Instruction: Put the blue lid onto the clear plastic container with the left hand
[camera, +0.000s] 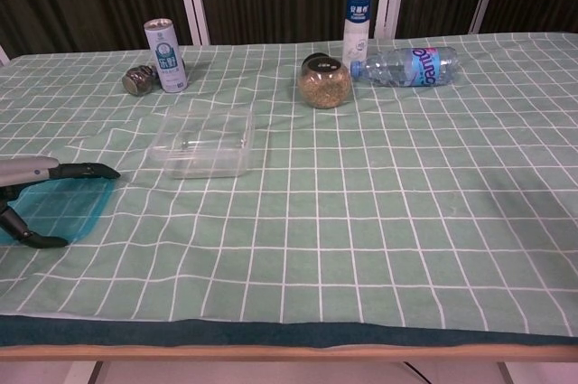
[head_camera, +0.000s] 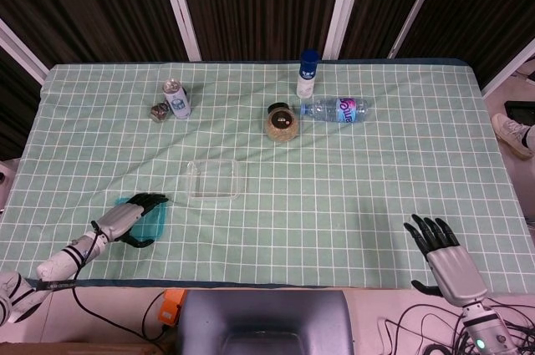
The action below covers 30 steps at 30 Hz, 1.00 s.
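Note:
The blue lid (head_camera: 151, 224) (camera: 56, 208) lies flat on the green checked cloth at the near left corner. My left hand (head_camera: 124, 218) (camera: 41, 169) spans it, with dark fingers (camera: 90, 170) along its far edge and the thumb at its near edge, gripping it across its width. The clear plastic container (head_camera: 216, 180) (camera: 203, 142) stands open and empty a little to the right and farther back, apart from the lid. My right hand (head_camera: 440, 248) hovers at the near right edge in the head view, fingers spread, holding nothing.
At the back stand a white can (head_camera: 176, 98) with a small dark jar (head_camera: 158, 111) beside it, a round seed jar (head_camera: 282, 122), a white bottle with a blue cap (head_camera: 308, 73) and a water bottle (head_camera: 338, 109) lying on its side. The cloth is wrinkled around the container.

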{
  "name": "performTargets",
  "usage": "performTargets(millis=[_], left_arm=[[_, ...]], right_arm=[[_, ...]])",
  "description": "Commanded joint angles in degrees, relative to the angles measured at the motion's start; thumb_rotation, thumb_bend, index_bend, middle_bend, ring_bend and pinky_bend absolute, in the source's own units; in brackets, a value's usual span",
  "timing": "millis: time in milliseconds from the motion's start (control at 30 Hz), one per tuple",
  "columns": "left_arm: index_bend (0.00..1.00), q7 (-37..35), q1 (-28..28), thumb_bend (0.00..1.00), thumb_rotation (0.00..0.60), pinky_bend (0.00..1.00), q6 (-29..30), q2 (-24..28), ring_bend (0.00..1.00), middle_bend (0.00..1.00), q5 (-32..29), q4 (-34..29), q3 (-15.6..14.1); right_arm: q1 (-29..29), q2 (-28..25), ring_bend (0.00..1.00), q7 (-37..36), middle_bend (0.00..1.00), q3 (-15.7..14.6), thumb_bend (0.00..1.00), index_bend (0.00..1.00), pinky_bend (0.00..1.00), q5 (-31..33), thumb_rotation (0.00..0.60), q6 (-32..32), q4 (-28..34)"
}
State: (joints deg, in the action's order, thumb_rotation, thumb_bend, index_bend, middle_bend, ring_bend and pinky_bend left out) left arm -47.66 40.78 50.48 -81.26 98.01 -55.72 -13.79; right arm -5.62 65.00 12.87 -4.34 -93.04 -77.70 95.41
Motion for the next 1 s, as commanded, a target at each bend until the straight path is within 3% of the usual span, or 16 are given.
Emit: performTargets(millis=[33,667,1000], left_arm=[[0.19,0.6,0.0,0.28,0.6,0.85,0.5,0.4,0.67,0.34,0.0,-0.9,0.0],[0.22,5.6,0.5,0.28,0.6,0.87,4.1,6.2,0.7,0.36,-2.3,-8.2,3.4],[0.22,10.7,1.8,0.28,0.6,0.88,7.2,13.9,0.7,0.36,-5.1,-20.5,8.8]], right_arm=[[0.0,0.0,0.0,-0.1,0.0,0.0,0.22,0.0,0.0,-0.1,0.6,0.0,0.0],[0.1,-0.5,0.0,-0.9,0.0,-0.2,0.22,0.0,0.0,-0.5,0.6,-0.4,0.0],[-0.1,-0.7,0.0,-1.5,0.0,-0.4,0.22,0.0,0.0,-0.8,0.6,-0.1,0.1]])
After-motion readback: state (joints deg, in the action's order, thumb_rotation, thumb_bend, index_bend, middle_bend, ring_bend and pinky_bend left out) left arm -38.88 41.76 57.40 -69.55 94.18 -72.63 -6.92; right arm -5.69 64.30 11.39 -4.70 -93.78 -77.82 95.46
